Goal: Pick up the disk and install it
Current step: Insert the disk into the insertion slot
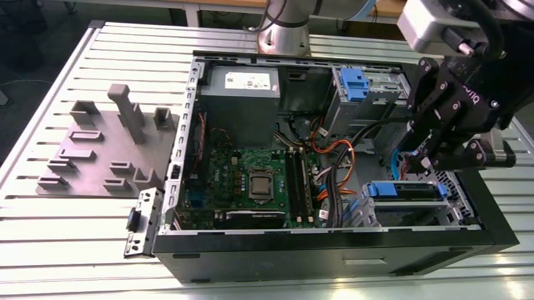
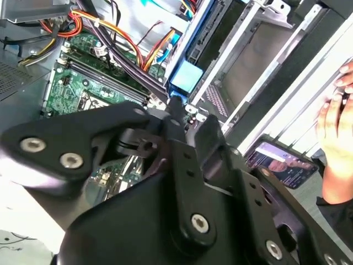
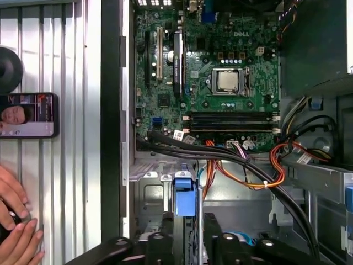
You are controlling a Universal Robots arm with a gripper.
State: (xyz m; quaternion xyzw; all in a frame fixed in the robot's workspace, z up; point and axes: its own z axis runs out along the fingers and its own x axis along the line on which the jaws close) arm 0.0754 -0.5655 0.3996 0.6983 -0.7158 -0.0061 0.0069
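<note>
Item, the disk [image 1: 406, 190]: we place it in the drive bay at the near corner of the open computer case [image 1: 334, 250] on the exterior view's right, directly under the gripper [image 1: 426, 164]; we cannot tell whether the gripper clamps it or stands free of it. Its long axis runs left to right across the exterior view, parallel to the case's near wall, with blue frame at both ends, seemingly on edge. We judge seating goes best square to the bay rails, clear of the orange cables [image 1: 334, 153].
</note>
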